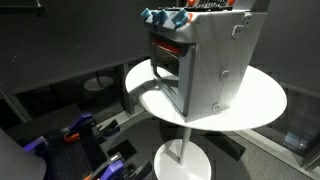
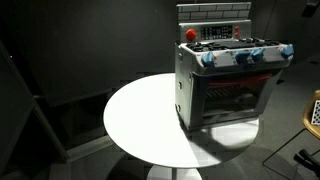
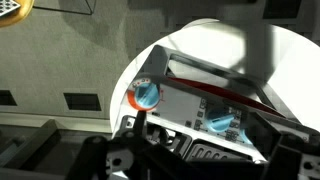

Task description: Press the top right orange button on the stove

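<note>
Stove [image 2: 228,88] near round table [image 2: 140,120] edge, bare tabletop beside it

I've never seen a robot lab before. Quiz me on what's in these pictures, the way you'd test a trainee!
1. True or false: the stove stands on a round white table.
2. Pick one: the knobs along the stove's front are A) green, B) blue, C) yellow.
3. Short answer: how many posts hold the table up?

Key: 1 true; 2 B; 3 one, a single central post.
</note>
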Robot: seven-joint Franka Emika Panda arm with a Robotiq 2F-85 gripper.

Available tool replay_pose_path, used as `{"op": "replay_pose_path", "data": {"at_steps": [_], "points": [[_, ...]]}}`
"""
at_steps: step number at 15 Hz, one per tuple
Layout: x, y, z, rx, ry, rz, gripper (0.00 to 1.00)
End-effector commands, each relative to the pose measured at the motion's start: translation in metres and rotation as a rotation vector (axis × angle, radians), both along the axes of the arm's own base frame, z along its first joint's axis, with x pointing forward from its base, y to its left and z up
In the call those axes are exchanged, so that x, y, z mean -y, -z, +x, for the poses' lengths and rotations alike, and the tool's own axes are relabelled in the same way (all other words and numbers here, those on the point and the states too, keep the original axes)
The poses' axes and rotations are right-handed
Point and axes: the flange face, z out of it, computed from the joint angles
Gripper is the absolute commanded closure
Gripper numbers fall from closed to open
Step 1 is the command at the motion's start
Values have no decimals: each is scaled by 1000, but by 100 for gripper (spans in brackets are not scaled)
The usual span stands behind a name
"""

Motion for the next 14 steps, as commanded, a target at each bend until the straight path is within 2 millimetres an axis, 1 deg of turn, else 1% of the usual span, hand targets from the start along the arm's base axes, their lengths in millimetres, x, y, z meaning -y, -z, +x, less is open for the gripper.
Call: {"op": "replay_pose_path", "data": {"at_steps": [1, 4, 6, 11, 14], "points": [[0, -1, 0, 0, 0, 0, 0], [0, -1, 0, 1, 0, 0, 0], [3, -7, 9, 29, 14, -6, 0], [13, -30, 45, 148, 41, -9, 0], [23, -37, 71, 211, 73, -42, 0]]}}
